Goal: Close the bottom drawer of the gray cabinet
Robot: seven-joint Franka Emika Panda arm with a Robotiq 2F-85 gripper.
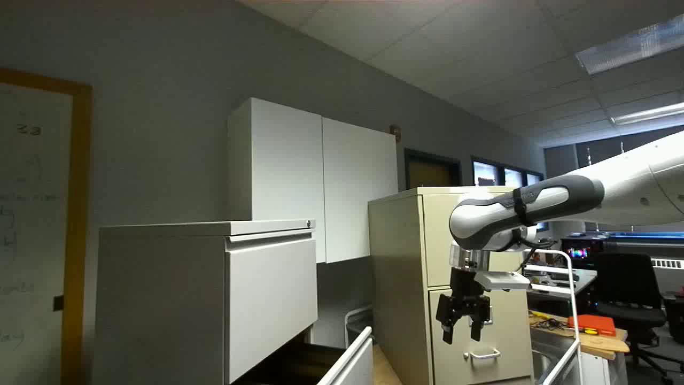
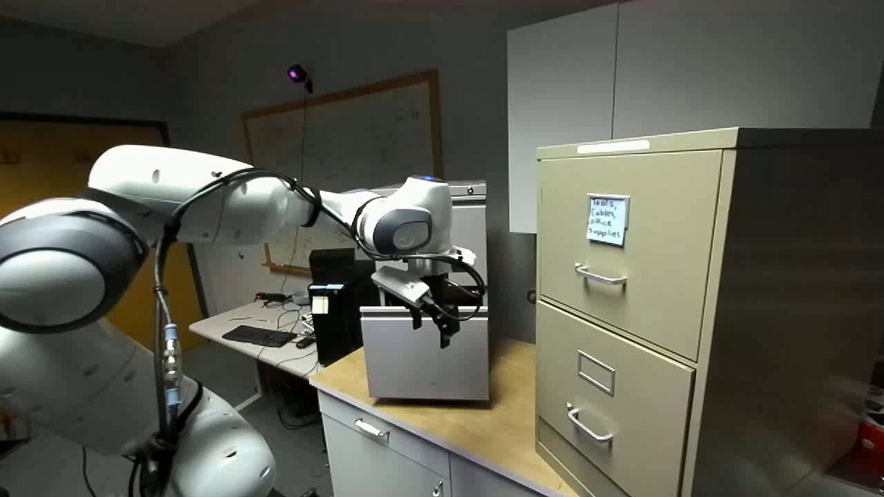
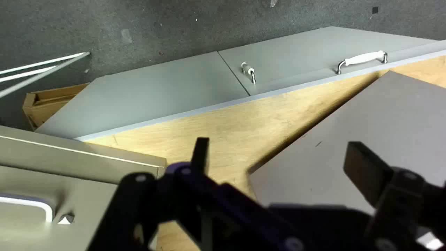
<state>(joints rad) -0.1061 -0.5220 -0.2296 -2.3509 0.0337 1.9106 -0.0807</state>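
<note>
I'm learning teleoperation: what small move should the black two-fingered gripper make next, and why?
Probably advance the black gripper toward the gray metal bottom drawer, to push it: that drawer juts from the boxy gray metal cabinet, and the gripper hangs clear of its front.

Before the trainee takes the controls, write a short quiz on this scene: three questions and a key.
1. True or false: the light-gray metal bottom drawer stands open in the boxy light-gray metal cabinet.
2. The black two-fingered gripper is: (a) shut and empty; (b) open and empty; (c) clamped on the drawer.
3. Fill in: the pale paper label on the beige metal filing cabinet reads "Tools, ____, office supplies".
Key: 1 true; 2 b; 3 Cables.
</note>
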